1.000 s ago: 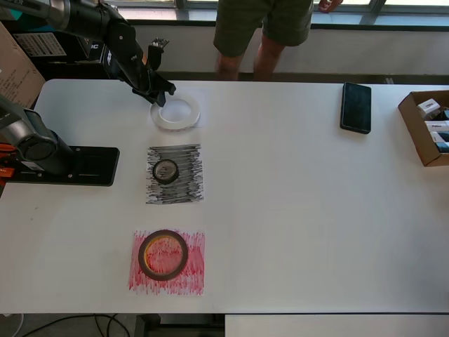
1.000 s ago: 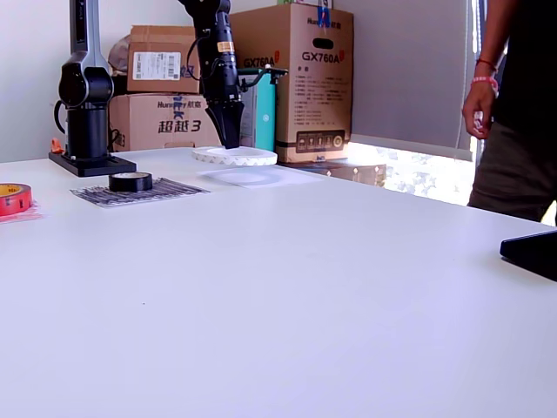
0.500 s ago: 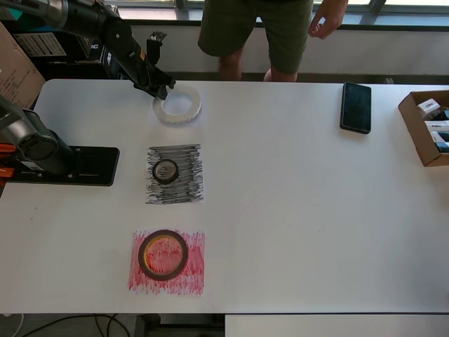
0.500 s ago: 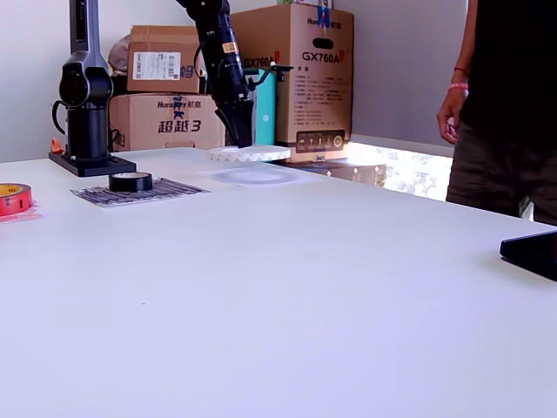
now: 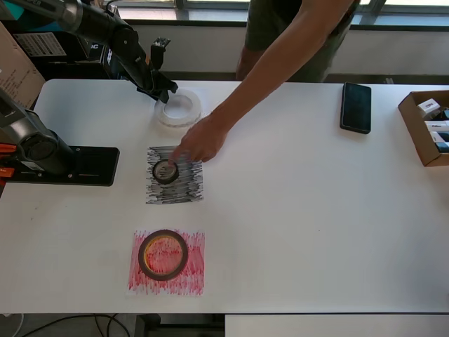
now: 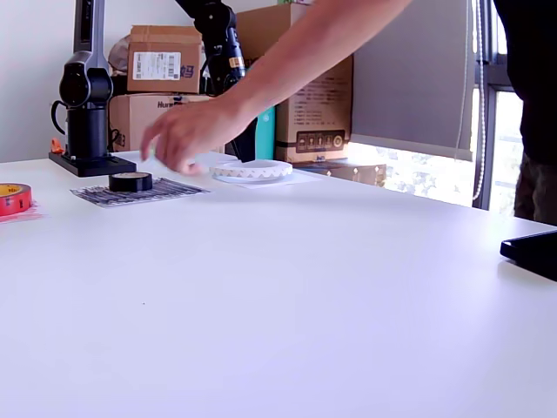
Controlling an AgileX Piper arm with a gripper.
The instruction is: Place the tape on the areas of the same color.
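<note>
The white tape ring (image 5: 179, 109) lies low on the plain white sheet (image 6: 287, 180) at the table's far side, also seen as the white ring (image 6: 252, 170) in the exterior view. My gripper (image 5: 166, 92) pinches the ring's upper-left rim; a person's arm hides most of it in the exterior view. On the black-scribbled sheet (image 5: 184, 191) sits the black roll (image 5: 165, 170), with the person's hand (image 5: 200, 140) just above it. The red roll (image 5: 163, 254) rests on the red-scribbled sheet (image 5: 193, 270).
The person's forearm (image 6: 287, 52) stretches across the table from the far side. A second arm's black base (image 5: 63, 165) stands at the overhead view's left. A phone (image 5: 356, 107) and an open cardboard box (image 5: 424, 126) lie at its right.
The white ring has come down from the air onto the white sheet, my gripper with it. The person has leaned in and reached a hand toward the black roll.
</note>
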